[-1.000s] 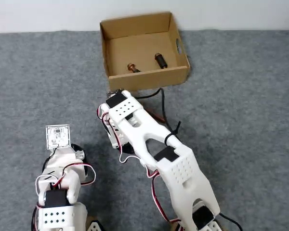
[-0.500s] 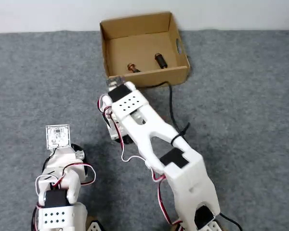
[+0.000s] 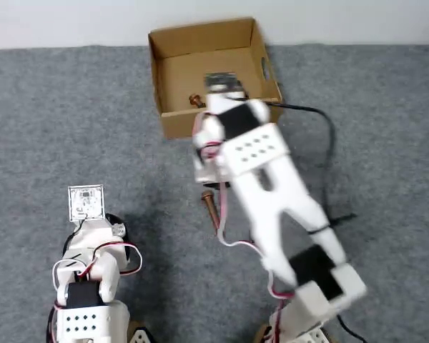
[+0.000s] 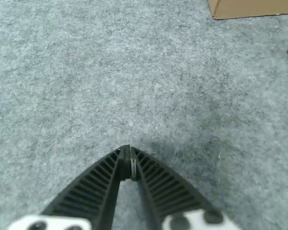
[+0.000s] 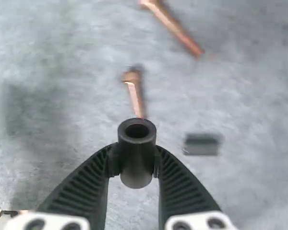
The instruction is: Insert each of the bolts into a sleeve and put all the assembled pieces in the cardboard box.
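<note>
While our right gripper (image 5: 136,155) is pinching a black sleeve (image 5: 137,173) over the grey carpet (image 5: 62,48), a near bolt (image 5: 134,93) and a far bolt (image 5: 170,24) are lying on it. We are holding our left gripper (image 4: 129,162) pressed together, with the cardboard box (image 3: 175,121) sitting at the carpet's far edge.

The desk (image 3: 386,164) has a grey, carpet-like surface from left to right; a plain white wall (image 3: 71,21) runs along its far edge.
</note>
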Tool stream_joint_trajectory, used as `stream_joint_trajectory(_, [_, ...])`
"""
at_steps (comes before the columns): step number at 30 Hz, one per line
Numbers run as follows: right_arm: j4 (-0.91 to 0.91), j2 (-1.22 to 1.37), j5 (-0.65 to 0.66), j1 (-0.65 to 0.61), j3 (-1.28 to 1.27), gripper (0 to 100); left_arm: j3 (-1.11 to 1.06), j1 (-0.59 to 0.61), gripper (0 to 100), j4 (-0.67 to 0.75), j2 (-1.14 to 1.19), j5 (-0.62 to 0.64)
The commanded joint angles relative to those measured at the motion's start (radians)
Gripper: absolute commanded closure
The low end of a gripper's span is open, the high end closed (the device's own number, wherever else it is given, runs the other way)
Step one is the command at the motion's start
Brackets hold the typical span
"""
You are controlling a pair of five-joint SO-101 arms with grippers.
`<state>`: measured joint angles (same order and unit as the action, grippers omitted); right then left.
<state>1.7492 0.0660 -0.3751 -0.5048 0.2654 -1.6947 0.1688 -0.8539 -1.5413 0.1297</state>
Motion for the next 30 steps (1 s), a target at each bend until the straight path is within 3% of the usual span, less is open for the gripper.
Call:
stream_joint_trajectory(1, [0.033,-0.219,-0.009,0.091,-0.1,99.1,0.005,0.003,100,0.011,-0.008,0.0])
stream_joint_trajectory(12, [-0.142,-0.88,-0.005,0.323,-0.694,99.1,0.005,-0.037,100,0.008,-0.008,0.003])
stream_joint_trajectory(17, [-0.232,-1.144,-0.003,0.366,-0.945,99.1,0.054,-0.044,100,-0.006,-0.008,0.003])
stream_joint_trajectory(22, [-0.275,-1.337,-0.003,0.377,-1.085,99.1,0.291,-0.046,100,-0.212,0.0,0.005])
stream_joint_trajectory(25, [-0.272,-1.406,-0.003,0.449,-1.142,99.1,0.456,-0.052,100,-0.33,0.003,0.005])
stream_joint_trajectory(30, [-0.277,-1.511,-0.003,0.536,-1.292,99.1,0.634,-0.192,100,-0.523,0.015,0.009])
